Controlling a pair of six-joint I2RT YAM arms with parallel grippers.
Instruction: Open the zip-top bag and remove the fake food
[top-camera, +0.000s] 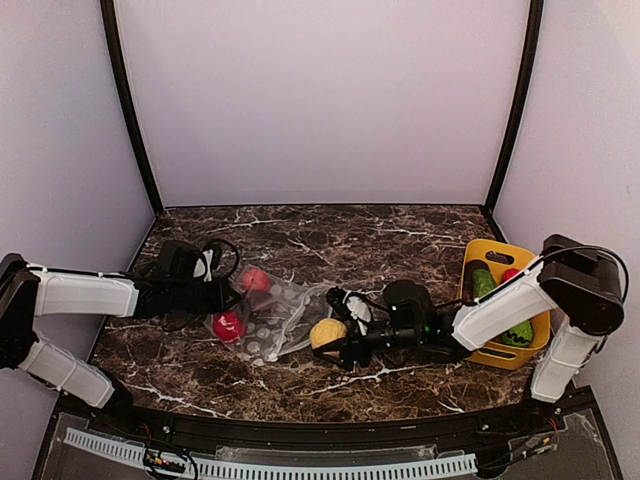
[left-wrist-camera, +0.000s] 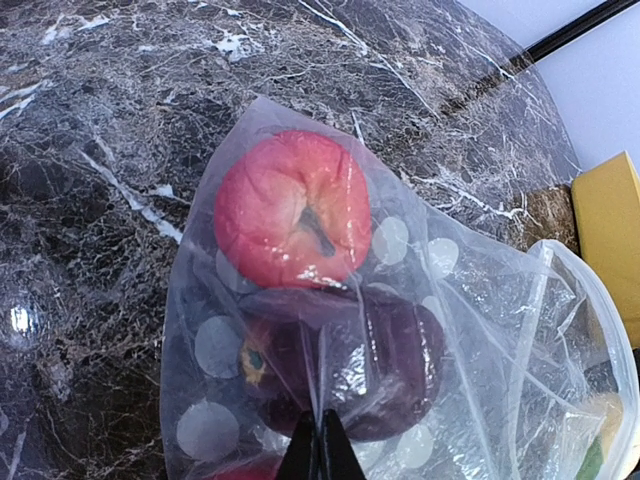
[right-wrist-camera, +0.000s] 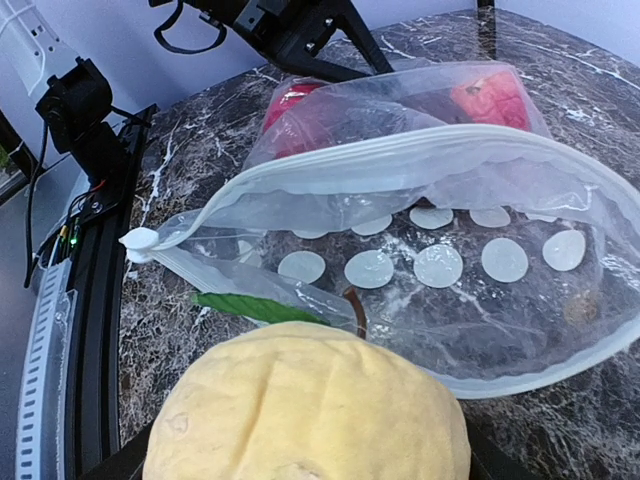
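Left of the table's (top-camera: 400, 232) middle, the zip-top bag (top-camera: 270, 322) lies with its long axis left to right, open mouth facing right. The left gripper (top-camera: 237, 298) pinches the bag's left end; the right gripper (top-camera: 336, 344) clasps a yellow fruit (top-camera: 327, 333) at the mouth.

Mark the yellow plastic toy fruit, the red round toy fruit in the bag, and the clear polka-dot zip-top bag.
yellow plastic toy fruit (right-wrist-camera: 310, 410): right wrist view, rounded top.
red round toy fruit (left-wrist-camera: 268, 200): left wrist view, beside stem dimple.
clear polka-dot zip-top bag (right-wrist-camera: 440, 265): right wrist view, dotted lower wall.
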